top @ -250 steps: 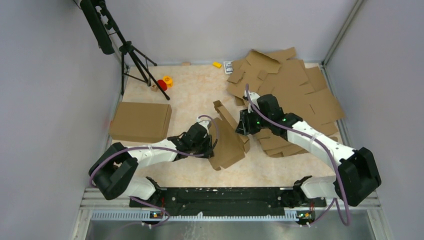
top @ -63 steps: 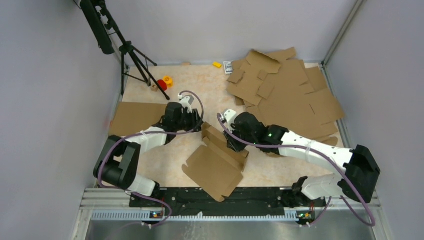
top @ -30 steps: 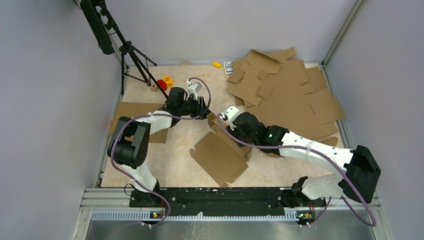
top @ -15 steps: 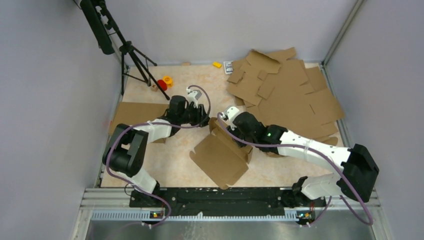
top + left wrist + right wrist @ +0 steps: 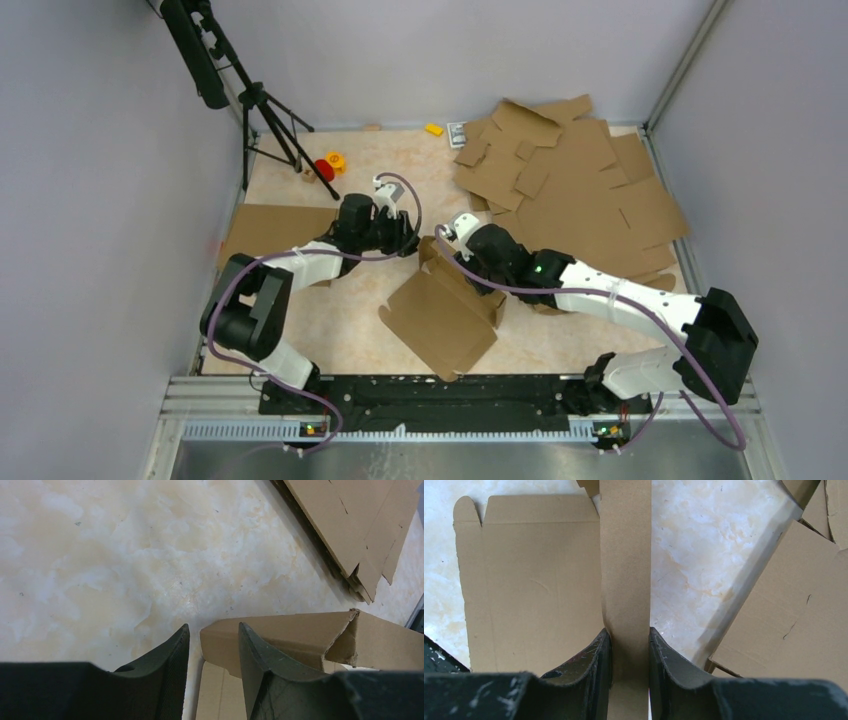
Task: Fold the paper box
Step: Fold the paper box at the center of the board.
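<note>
- Brown cardboard is seen at the far left as a closed carton (image 5: 255, 225), lying flat on the table (image 5: 350, 345) and partly covered by the left arm.
- Just right of it, the left gripper (image 5: 213, 626) is held low over the table with its jaws partly apart. The end corner of a raised wall lies just beyond their tips, and a gap shows beside one finger (image 5: 172, 650), so no firm hold is seen.
- The paper box (image 5: 440, 320) is found in the middle, between the two arms and near the front edge. Its broad panel lies flat, and one long wall is stood up along the far side.
- That wall is pinched by the right gripper (image 5: 629, 630). In the right wrist view a cardboard strip runs straight between the pads, and both fingers are pressed against it.
- A heap of flat blanks (image 5: 580, 190) is spread over the far right corner, well apart from the work.
- The step in hand is judged to be the raising and doubling-over of the long side wall. One end is steadied from the right and the other end is approached from the left.
- Next, the left jaws would need to be closed on the wall's end, or pushed against it. The strip could then be rolled inward and its tabs seated in the base slots.
- The right-hand hold should be kept firm meanwhile, or the crease may spring open.
</note>
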Motion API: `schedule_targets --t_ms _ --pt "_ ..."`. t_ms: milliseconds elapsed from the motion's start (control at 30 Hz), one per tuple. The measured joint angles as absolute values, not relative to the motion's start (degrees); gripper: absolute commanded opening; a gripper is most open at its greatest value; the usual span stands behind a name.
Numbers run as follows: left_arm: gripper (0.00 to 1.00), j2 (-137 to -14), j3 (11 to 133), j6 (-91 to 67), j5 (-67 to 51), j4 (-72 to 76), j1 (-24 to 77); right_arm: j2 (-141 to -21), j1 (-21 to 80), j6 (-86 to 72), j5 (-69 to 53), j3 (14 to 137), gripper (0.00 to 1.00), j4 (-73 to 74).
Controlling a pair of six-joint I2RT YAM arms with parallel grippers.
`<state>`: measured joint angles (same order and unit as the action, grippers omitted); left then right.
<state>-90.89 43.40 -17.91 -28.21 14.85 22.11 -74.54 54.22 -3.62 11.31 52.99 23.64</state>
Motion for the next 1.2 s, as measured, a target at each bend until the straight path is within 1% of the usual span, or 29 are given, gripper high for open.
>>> schedule_targets --t_ms 533,733,900,1200 --pt "0.44 -89.84 40.16 -27.99 -25.89 18.35 23.20 -74.54 54.19 -4.05 12.25 52.99 0.17 24.29" --pt "0.43 -89.86 41.08 -32.10 -26.09 16.95 23.22 -74.67 54.19 -4.71 13.67 52.99 0.15 24.53" --pt "0.43 -90.52 42.57 -37.54 -27.31 17.63 23.33 -75.33 54.08 -6.26 16.43 52.99 0.15 24.97" --pt "0.43 -92.33 43.68 -43.00 -29.32 20.34 24.03 -75.44 53.78 -7.53 17.32 52.99 0.15 25.23"
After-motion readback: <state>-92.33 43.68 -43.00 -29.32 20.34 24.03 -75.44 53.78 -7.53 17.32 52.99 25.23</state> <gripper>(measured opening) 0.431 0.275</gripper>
